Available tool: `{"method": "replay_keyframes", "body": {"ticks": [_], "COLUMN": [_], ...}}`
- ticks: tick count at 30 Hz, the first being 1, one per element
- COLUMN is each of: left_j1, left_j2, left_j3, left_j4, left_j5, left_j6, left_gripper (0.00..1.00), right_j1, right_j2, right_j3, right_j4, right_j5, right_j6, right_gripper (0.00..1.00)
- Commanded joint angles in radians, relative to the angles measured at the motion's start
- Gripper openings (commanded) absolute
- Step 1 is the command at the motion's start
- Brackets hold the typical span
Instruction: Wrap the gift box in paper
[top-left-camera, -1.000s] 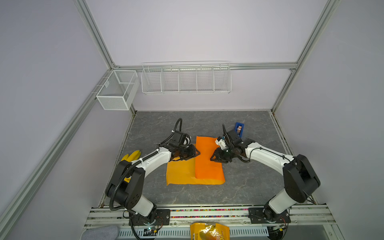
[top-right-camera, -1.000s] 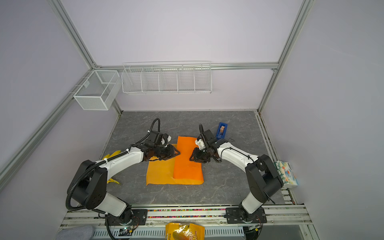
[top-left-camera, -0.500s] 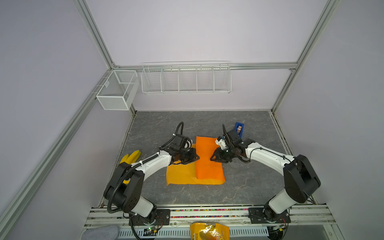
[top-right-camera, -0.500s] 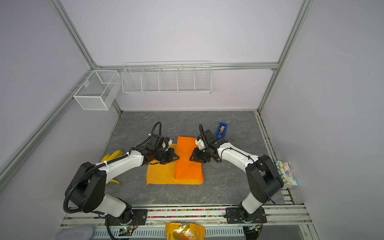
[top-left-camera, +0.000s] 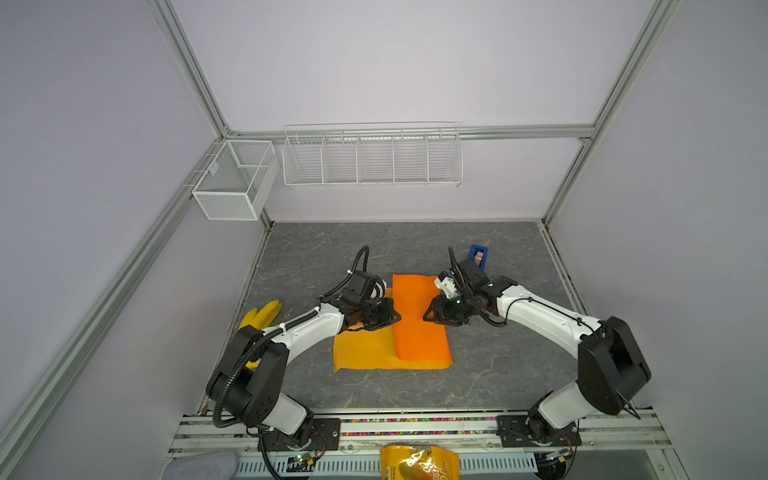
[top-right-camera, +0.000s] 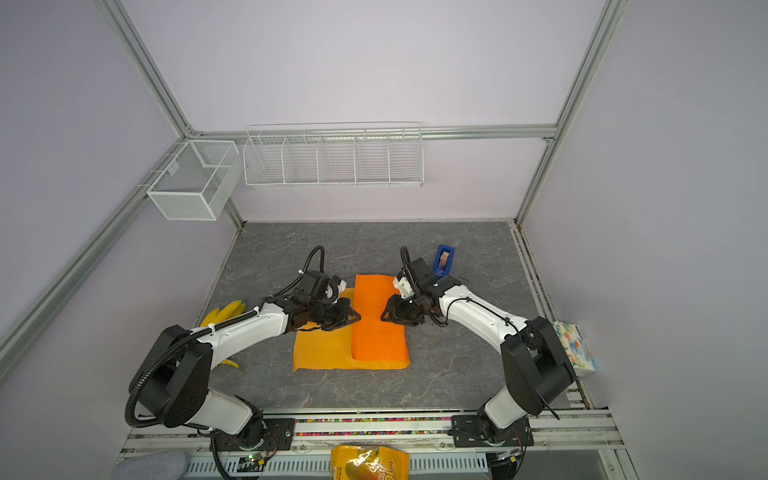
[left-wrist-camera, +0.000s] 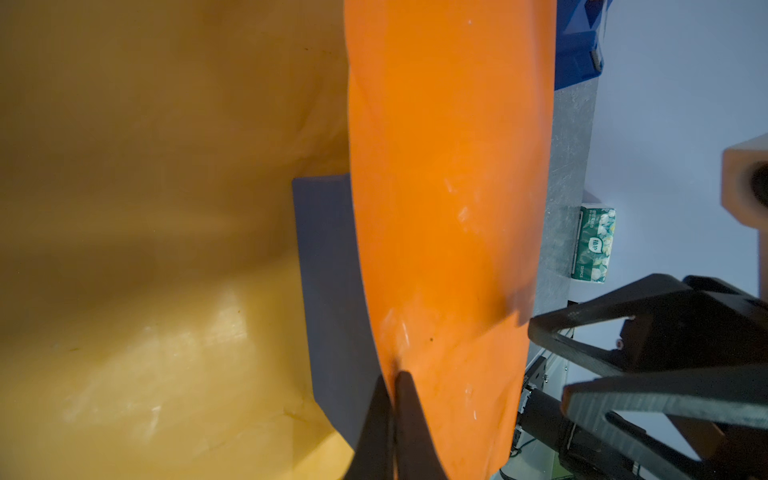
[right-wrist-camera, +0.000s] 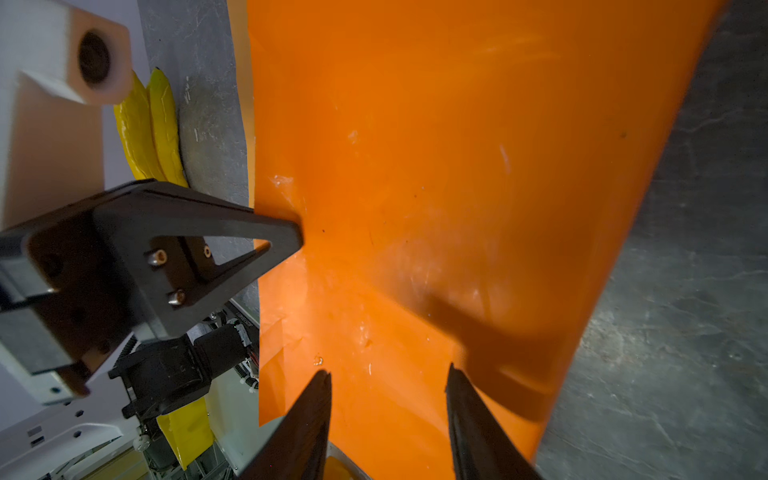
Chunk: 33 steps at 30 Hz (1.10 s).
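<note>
We see the left end effector (left-wrist-camera: 394, 372) pinching the thin orange paper sheet (top-left-camera: 419, 332) over the matte navy cardboard gift box (left-wrist-camera: 328, 270) — right end effector (right-wrist-camera: 388, 370) parted, seemingly ready to press.

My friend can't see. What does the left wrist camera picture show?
The left tool pinches the edge of orange paper folded over a dark blue gift box. The right tool hangs open beyond the paper.
</note>
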Motion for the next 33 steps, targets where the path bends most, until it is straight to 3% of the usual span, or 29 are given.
{"method": "replay_keyframes", "body": {"ticks": [1, 6, 9, 17, 24, 33], "left_j1": [-0.015, -0.023, -0.024, -0.025, -0.025, -0.024], "left_j2": [-0.011, -0.006, -0.013, -0.044, -0.063, -0.064], "left_j3": [-0.017, -0.023, -0.026, -0.031, -0.041, -0.051], "left_j4": [0.005, 0.006, 0.004, -0.041, -0.041, -0.026], "left_j5": [-0.009, -0.019, -0.024, -0.037, -0.029, -0.016], "left_j6": [-0.01, -0.015, -0.019, -0.004, -0.002, -0.005], "left_gripper": [0.0, 0.0, 0.07, 0.11, 0.0, 0.0], "right_j1": [0.0, -0.001, -0.001, 0.0, -0.002, 0.0], "right_j2": [-0.017, 0.024, 0.052, 0.067, 0.061, 0.0], "right_j3": [-0.003, -0.015, -0.024, -0.035, -0.017, -0.002], "right_j4": [0.021, 0.012, -0.005, -0.004, -0.017, 0.015], "right_j5": [-0.045, -0.022, 0.002, 0.01, 0.011, -0.03], "right_j6": [-0.003, -0.009, -0.017, -0.023, -0.025, -0.003], "right_gripper": [0.48, 0.47, 0.46, 0.45, 0.45, 0.5]}}
